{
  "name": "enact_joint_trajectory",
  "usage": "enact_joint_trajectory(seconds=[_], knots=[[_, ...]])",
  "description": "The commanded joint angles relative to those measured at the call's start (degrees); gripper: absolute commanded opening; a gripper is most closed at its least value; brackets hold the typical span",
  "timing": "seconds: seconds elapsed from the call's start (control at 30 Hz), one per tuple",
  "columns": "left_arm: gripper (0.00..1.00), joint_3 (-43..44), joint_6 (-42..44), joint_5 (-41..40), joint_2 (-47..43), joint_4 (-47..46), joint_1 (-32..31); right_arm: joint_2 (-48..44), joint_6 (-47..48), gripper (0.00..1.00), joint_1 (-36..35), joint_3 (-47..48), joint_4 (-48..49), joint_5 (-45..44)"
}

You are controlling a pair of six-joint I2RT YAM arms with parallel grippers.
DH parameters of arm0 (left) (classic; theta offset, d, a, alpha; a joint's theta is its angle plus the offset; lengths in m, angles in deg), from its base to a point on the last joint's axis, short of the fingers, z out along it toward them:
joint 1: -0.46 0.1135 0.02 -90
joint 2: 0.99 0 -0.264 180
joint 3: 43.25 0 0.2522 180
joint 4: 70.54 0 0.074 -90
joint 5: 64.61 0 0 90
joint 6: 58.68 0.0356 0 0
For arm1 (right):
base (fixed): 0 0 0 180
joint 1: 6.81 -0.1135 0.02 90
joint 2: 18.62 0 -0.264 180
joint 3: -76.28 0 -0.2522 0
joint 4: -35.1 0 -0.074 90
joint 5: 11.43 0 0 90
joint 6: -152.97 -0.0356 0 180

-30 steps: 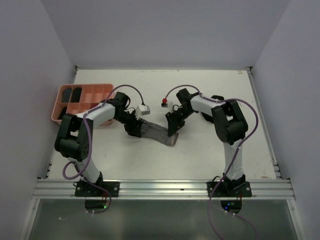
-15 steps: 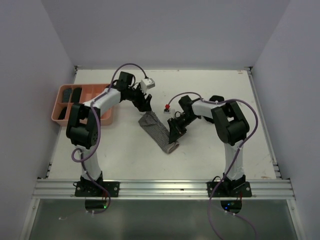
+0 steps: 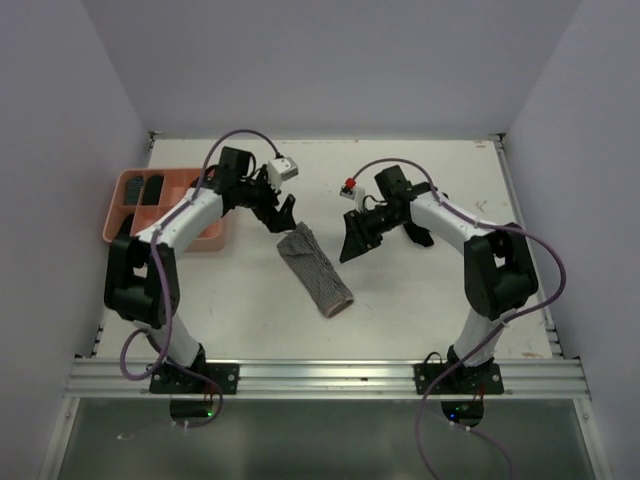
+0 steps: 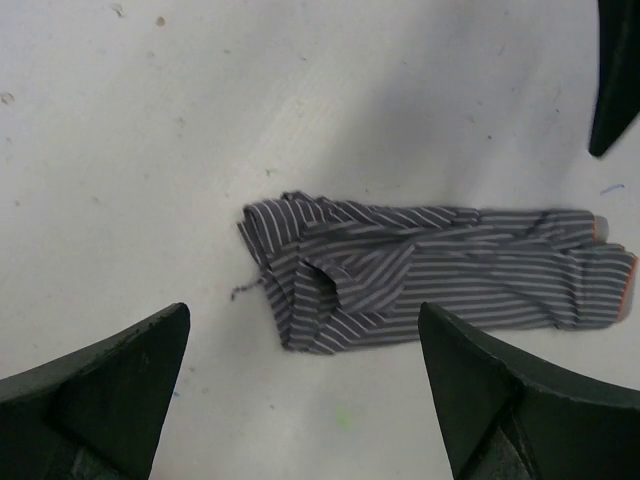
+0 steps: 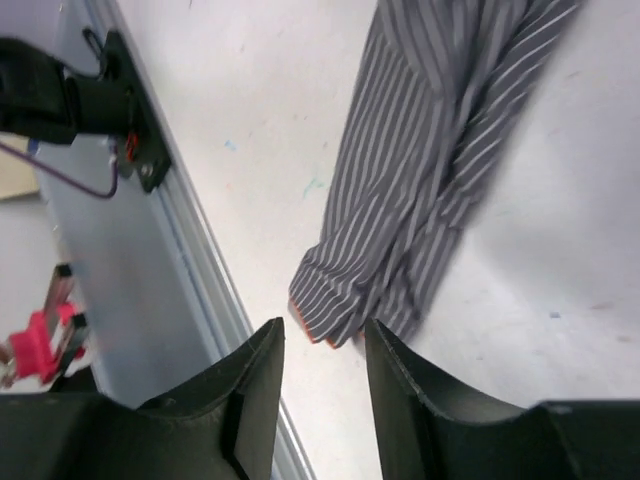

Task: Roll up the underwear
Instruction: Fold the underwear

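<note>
The grey-and-white striped underwear (image 3: 316,269) lies on the table as a long narrow strip, running diagonally, with its pinkish edge at the near end. It is folded and wrinkled in the left wrist view (image 4: 430,270). My left gripper (image 3: 284,214) hovers just beyond the strip's far end, its jaws wide open and empty (image 4: 305,312). My right gripper (image 3: 349,250) hangs to the right of the strip, apart from it. Its fingers stand a little apart with nothing between them (image 5: 325,328), well away from the strip's pink-edged end (image 5: 330,290).
A salmon-pink compartment tray (image 3: 203,181) stands at the left, with dark bundles (image 3: 152,190) in its compartments. A metal rail (image 3: 320,375) runs along the table's near edge. White walls close in both sides and the back. The right gripper's fingertip (image 4: 610,80) shows in the left wrist view.
Both grippers have let go of the striped underwear and pulled away from it. The left one swung to the far side and opened wide. The strip has turned and now lies free.
</note>
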Motion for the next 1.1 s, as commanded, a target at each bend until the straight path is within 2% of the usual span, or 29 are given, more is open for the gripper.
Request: enact_joint_trajectory(seconds=[0.0,0.03,0.13,0.33,0.6,0.77,0.83,0.9,0.97,1.07], knots=[[1.00,-8.0,-0.6,-3.1,-8.5,2.1,0.1,0.5,-0.1,0.40,0.8,0.7,1.8,-5.1],[1.00,-10.7,-1.8,-6.1,-9.8,2.1,0.0,1.5,-0.6,0.39,0.8,0.4,2.3,-5.2],[1.00,-13.4,-1.9,-7.0,-8.6,6.0,-0.1,5.5,-4.2,0.37,0.5,-1.9,6.1,-4.0],[1.00,-16.2,-4.5,-10.3,-3.6,3.0,-3.8,11.1,-11.1,0.38,-0.1,-6.0,12.6,-0.8],[1.00,-5.5,-7.5,-7.9,9.2,-0.5,-4.5,11.6,-19.8,0.35,-2.1,-14.1,21.9,5.5],[1.00,5.2,-9.3,-5.7,16.3,-0.7,-4.6,10.5,-28.3,0.41,-6.7,-15.2,30.0,8.4],[1.00,10.4,-9.7,-3.7,19.6,0.6,-4.5,9.8,-31.7,0.48,-7.3,-14.9,34.1,9.4],[1.00,12.3,-9.8,-2.8,20.6,0.2,-4.5,9.5,-33.3,0.50,-7.2,-13.5,35.7,10.8],[1.00,15.0,-10.4,-2.8,20.5,-0.5,-4.3,8.1,-31.7,0.51,-6.1,-11.3,32.1,10.6],[1.00,16.5,-10.7,-4.0,17.9,0.4,-3.5,3.1,-31.5,0.52,-1.9,-12.5,31.6,9.4]])
